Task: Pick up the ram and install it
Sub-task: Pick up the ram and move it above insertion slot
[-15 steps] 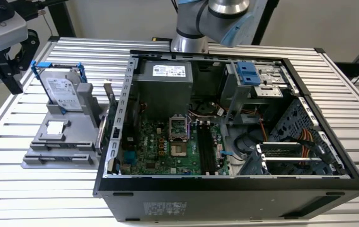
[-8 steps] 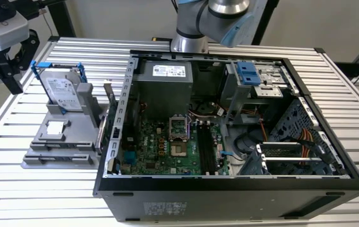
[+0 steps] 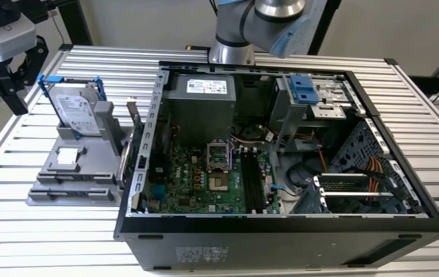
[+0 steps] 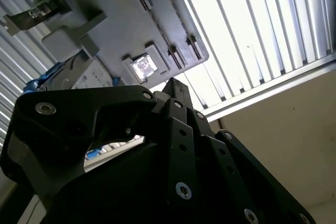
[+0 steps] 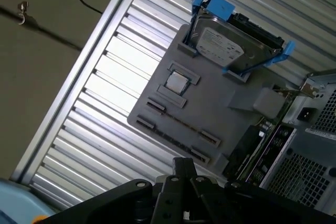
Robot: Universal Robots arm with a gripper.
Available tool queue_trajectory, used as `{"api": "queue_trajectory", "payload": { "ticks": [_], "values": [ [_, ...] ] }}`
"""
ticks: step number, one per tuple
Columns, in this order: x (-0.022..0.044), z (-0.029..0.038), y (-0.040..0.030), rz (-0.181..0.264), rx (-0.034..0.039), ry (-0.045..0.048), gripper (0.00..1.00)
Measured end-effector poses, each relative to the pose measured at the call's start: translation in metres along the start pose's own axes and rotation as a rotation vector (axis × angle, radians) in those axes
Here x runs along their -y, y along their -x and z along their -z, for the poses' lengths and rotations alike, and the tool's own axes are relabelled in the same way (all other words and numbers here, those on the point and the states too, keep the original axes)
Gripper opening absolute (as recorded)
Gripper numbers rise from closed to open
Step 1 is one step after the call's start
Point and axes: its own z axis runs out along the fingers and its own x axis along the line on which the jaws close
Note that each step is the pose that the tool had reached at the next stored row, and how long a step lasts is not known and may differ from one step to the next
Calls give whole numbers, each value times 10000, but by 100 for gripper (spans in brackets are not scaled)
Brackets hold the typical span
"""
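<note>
Though the exterior view's left edge crops the end effector (image 3: pixel 0 81) near the hard drive (image 3: pixel 74 109), the wrist views show it shut and empty.

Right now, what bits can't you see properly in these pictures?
Gripper: the exterior view's left edge cuts part of it off.
Hard drive: in the second wrist view the gripper's black body covers most of it.
Computer case: in the first wrist view the picture's edge cuts most of it off.
</note>
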Motion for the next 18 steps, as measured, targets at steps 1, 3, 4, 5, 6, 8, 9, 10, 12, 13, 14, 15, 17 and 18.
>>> {"api": "queue_trajectory", "payload": {
  "ticks": [1, 3, 4, 5, 6, 8, 9, 10, 12, 13, 14, 15, 17, 18],
  "values": [
    [0, 0, 0, 11, -1, 0, 0],
    [0, 0, 0, 34, -1, 0, 0],
    [0, 0, 0, 46, -2, 0, 0],
    [0, 0, 0, 56, -3, 0, 0],
    [0, 0, 0, 66, -3, -1, 0],
    [0, 0, 0, 87, -5, -1, 0],
    [0, 0, 0, 98, -5, -1, 0],
    [0, 0, 0, 109, -5, -1, 0],
    [0, 0, 0, 128, -6, -1, 0],
    [0, 0, 0, 136, -6, -1, 0],
    [0, 0, 0, 144, -7, -1, 0],
    [0, 0, 0, 152, -7, -1, 0],
    [0, 0, 0, 172, -8, -1, 0],
    [0, 0, 0, 184, -9, -1, 0]
  ]
}}
